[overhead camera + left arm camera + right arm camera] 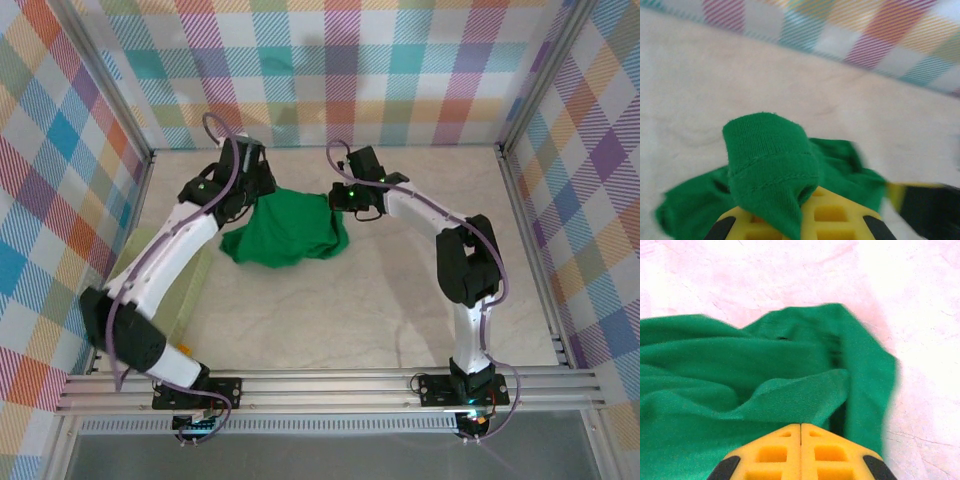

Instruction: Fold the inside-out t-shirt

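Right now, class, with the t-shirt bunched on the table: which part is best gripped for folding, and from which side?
Probably the far edge at its two ends, the left gripper coming from the left and the right gripper from the right. The t-shirt lies bunched, and both grippers are shut on that edge. The stitched hem gives a firm doubled band.

One green t-shirt [290, 235], one table [400, 310].
I count two grippers of mine: one left gripper [251, 188], one right gripper [342, 197].
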Available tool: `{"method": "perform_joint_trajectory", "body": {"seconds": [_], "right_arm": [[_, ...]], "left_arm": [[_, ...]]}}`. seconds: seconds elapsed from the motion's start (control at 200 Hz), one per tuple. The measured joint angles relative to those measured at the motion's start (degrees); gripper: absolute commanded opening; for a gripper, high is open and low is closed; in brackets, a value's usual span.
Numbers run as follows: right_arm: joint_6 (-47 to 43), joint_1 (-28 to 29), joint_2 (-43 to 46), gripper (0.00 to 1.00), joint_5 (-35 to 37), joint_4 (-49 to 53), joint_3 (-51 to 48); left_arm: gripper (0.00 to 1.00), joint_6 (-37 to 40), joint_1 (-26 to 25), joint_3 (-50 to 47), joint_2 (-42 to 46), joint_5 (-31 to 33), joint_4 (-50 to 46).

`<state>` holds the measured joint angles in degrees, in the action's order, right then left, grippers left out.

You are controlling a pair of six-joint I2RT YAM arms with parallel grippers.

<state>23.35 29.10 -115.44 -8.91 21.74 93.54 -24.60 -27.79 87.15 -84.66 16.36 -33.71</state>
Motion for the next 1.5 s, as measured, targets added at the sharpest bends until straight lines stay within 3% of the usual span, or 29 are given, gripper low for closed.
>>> {"method": "perform_joint_trajectory", "body": {"seconds": [0.195,0.305,0.385,0.5,0.64,0.745,0.845,0.96,1.115,1.29,1.455,1.5], "right_arm": [[0.94,-1.57,6.23,0.00,0.92,-1.53,-6.78],[1.73,-4.61,12.37,0.17,2.49,-1.49,-13.44],[2.97,-7.19,16.72,0.42,5.11,-0.98,-17.46],[4.02,-12.33,23.34,0.51,6.97,-0.50,-23.58],[4.46,-17.18,29.18,0.57,7.98,0.94,-28.39],[4.15,-16.11,30.91,0.61,5.88,1.05,-29.99],[3.19,-12.81,31.01,0.65,4.74,1.05,-30.29],[1.64,-5.92,30.47,0.72,3.74,0.17,-30.21],[-1.46,3.78,24.48,0.76,2.80,-0.72,-27.34],[-4.66,7.93,16.31,0.75,1.31,-2.45,-26.21],[-7.23,9.22,10.49,0.58,3.34,-1.25,-24.30],[-7.76,9.35,9.77,0.49,4.39,-0.83,-23.58]], "left_arm": [[0.00,0.59,-11.72,0.07,0.74,-1.75,3.17],[0.05,0.20,-16.13,-0.07,-5.88,-4.55,5.51],[0.21,-0.15,-19.67,-0.26,-11.50,-7.82,7.65],[0.49,-1.49,-25.51,-0.44,-19.04,-13.38,10.45],[0.70,-1.66,-28.61,-5.22,-19.65,-14.53,12.00],[0.74,-1.53,-25.55,-11.43,-14.53,-11.65,11.93],[0.79,-1.77,-19.30,-14.29,-9.70,-7.78,10.51],[0.83,-2.86,-9.79,-16.76,-6.91,-4.44,9.64],[0.86,-4.09,0.63,-20.63,-8.66,-5.66,9.66],[0.80,-4.17,1.57,-22.60,-13.25,-10.23,10.21],[0.63,-4.37,1.31,-22.95,-16.35,-14.71,12.57],[0.57,-4.24,1.31,-22.95,-16.72,-15.91,13.31]]}}
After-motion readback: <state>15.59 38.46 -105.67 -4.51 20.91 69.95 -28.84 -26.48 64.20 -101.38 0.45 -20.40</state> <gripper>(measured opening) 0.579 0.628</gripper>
